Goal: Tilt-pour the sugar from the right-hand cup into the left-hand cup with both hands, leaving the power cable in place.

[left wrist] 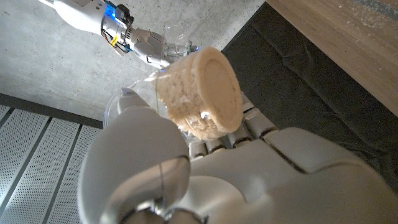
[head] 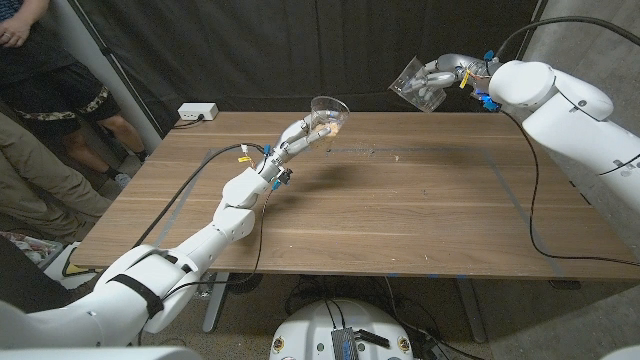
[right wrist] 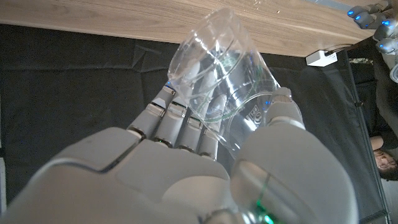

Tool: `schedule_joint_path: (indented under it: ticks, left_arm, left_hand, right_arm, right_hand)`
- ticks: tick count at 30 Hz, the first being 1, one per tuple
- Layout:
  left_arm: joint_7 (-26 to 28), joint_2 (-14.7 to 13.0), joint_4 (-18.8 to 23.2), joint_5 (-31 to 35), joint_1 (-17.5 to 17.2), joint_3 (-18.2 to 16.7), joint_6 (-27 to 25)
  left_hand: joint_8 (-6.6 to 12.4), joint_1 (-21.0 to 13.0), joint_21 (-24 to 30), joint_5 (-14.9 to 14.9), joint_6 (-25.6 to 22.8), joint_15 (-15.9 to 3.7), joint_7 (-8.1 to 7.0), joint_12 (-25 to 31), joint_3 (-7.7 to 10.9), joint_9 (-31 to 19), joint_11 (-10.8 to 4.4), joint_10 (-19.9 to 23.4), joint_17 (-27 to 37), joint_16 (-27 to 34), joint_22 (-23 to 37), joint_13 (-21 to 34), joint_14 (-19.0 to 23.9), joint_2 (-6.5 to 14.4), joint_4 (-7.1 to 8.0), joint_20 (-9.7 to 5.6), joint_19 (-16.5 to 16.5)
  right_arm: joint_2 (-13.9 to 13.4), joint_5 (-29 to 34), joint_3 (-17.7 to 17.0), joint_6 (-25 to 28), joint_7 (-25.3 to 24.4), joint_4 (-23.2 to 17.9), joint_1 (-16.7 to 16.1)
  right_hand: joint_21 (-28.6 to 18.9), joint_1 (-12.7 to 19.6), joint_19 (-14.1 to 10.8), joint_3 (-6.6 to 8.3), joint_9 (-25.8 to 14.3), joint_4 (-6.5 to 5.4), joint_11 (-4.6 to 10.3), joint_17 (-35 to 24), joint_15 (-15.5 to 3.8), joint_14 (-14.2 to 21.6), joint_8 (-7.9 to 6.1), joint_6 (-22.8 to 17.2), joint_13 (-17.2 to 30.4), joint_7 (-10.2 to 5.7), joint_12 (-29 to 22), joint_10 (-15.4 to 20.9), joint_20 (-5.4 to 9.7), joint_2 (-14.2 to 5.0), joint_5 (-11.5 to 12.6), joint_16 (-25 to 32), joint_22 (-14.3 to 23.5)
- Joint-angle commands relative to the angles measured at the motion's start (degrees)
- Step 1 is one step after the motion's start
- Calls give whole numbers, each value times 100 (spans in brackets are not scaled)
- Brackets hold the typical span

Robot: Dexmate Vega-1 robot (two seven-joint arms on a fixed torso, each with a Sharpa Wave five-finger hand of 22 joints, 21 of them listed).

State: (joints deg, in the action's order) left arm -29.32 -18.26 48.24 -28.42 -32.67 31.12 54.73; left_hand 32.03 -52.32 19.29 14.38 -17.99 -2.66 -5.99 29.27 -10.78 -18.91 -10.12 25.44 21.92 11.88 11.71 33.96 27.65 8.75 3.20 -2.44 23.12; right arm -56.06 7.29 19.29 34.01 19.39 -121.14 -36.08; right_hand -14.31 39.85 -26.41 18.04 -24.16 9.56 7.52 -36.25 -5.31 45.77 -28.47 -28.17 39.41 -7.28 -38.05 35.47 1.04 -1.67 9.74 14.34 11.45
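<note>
While both arms were raised above the wooden surface [head: 400, 200], the left hand [head: 300, 135] gripped a clear cup [head: 329, 115] held upright over the far edge; the left wrist view showed a pale, caked mass of sugar [left wrist: 202, 93] inside it. The right hand [head: 440, 80] gripped a second clear cup [head: 412, 82], tilted with its mouth toward the left, well apart from the first. A black cable [head: 530, 190] lay across the surface's right side.
</note>
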Motion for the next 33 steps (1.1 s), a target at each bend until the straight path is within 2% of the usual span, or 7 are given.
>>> schedule_joint_path:
  ticks: [1,8,19,33]
  left_arm:
    - [390,-229,439,-60,-175,60,-147]
    - [592,-326,533,-33,-228,61,-130]
    - [894,-371,586,64,-244,92,-55]
    - [1209,-374,793,56,-316,140,-236]
  left_hand:
    - [35,-17,40,-19,-43,-857,16,30,-15,-16,9,51,22,-16,20,13,38,-6,27,-214,60]
    - [47,-10,54,-20,-62,-864,6,43,-17,-14,14,78,20,-9,18,7,68,-12,36,-226,94]
    - [53,-9,64,-20,-69,-873,17,47,-16,-5,-9,75,15,-12,15,3,86,-17,44,-230,116]
    - [48,5,66,-20,-52,-854,14,41,-17,8,-5,50,10,-21,11,-6,85,-17,64,-232,121]
  right_arm:
    - [150,-603,-308,-306,-916,191,-590]
    - [346,-716,-328,-994,-1601,483,-948]
    - [747,-1212,-510,-1868,-2341,1065,-1357]
    - [916,-1639,-677,-2613,-2866,1406,-1713]
  right_hand:
    - [-40,156,-82,137,-27,-93,28,-37,-825,70,-28,-150,24,-80,-23,100,8,-229,32,46,16]
    - [-40,176,-105,142,-38,-89,28,-44,-822,82,-45,-183,25,-94,-15,109,11,-223,35,42,16]
    - [-41,198,-141,152,-54,-90,-1,-55,-824,113,-54,-192,37,-72,-8,124,35,-227,39,44,15]
    - [-34,216,-153,161,-70,-98,1,-64,-820,131,-81,-243,38,-52,-5,165,45,-235,42,39,15]
